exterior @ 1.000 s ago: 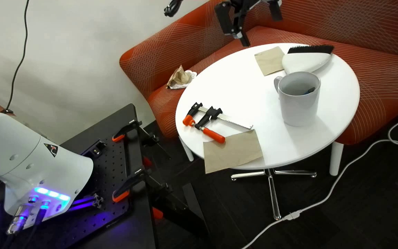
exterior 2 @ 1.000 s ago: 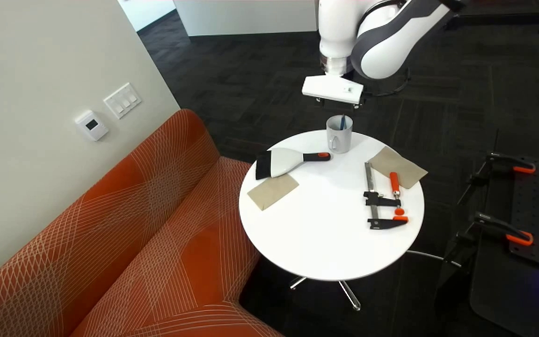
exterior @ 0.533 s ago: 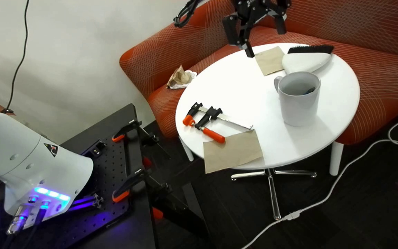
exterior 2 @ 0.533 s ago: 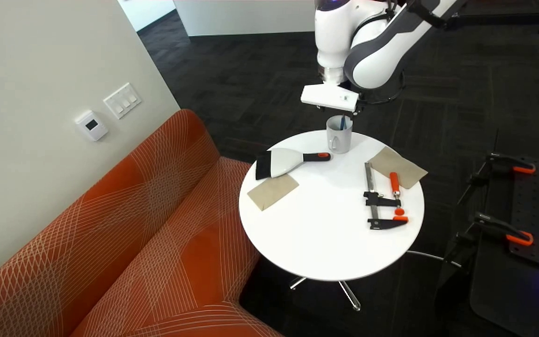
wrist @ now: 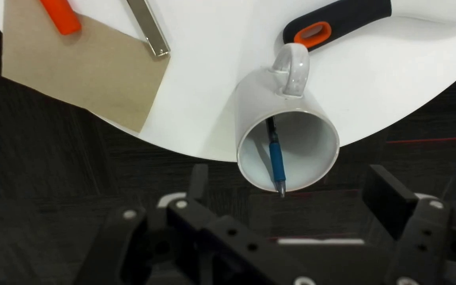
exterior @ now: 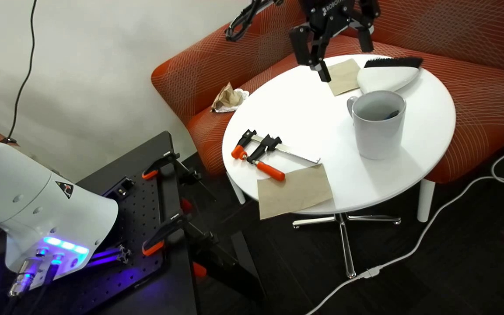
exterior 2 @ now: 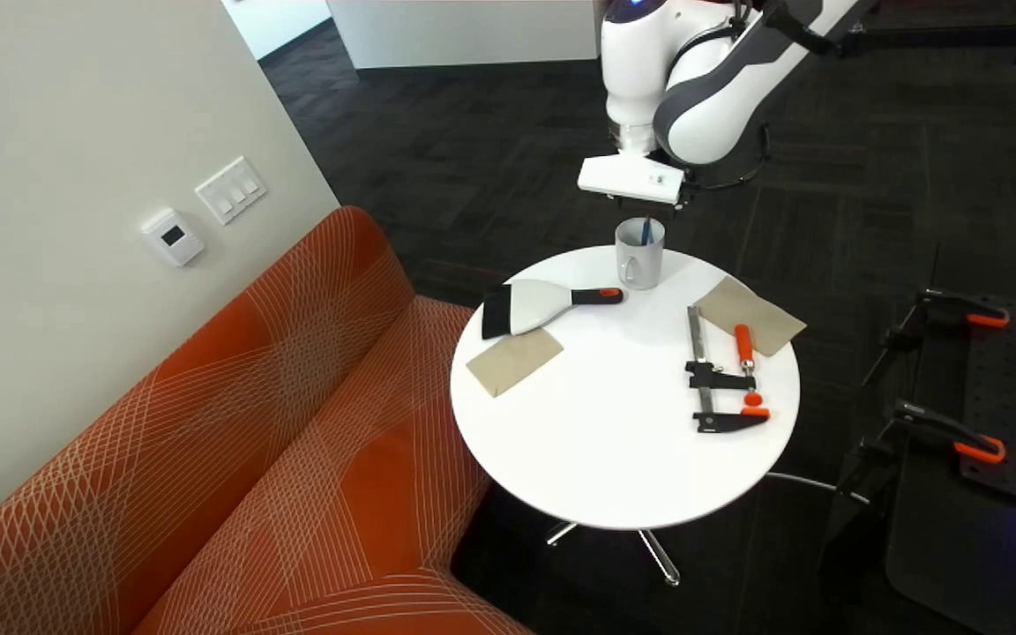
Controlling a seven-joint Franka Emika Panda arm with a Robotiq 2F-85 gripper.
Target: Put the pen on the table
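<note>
Pen [wrist: 277, 160] is in the mug [wrist: 257, 95], leaning, pointed end up and crossing the rim opposite the mug handle in the wrist view. Jaws wide apart, holding nothing. In that view the pen tip sits roughly mid-gap, apart from both pads [wrist: 389, 202]; can't tell the depth between them. Vs half a second ago: in an exterior view the jaws are lower and further right, toward the mug, same wide spread; in an exterior view the white panel [exterior 2: 631, 179] at the end of the arm [exterior 2: 706, 137] shows slightly further right, a touch higher. Pen and mug haven't moved. Table [exterior 2: 605, 432] is round, white-topped, on metal legs. Mug stands upright near its edge. Brush [exterior 2: 540, 304] lies right up against a brown sheet [exterior 2: 515, 362], handle end just beside the mug. Red-handled clamp [exterior: 268, 145] lies partly over another brown sheet [exterior: 298, 194], which overhangs the edge. Red-orange sofa [exterior 2: 323, 423] runs alongside, crumpled paper [exterior: 225, 99] on it. Thermostat [exterior 2: 173, 236] and switch plate [exterior 2: 232, 190] on the pale wall [exterior 2: 76, 176]; white cable [exterior: 371, 272] on the dark carpet [exterior 2: 473, 132]. Arm base [exterior: 72, 210] glows blue on a black stand [exterior: 173, 275].
</note>
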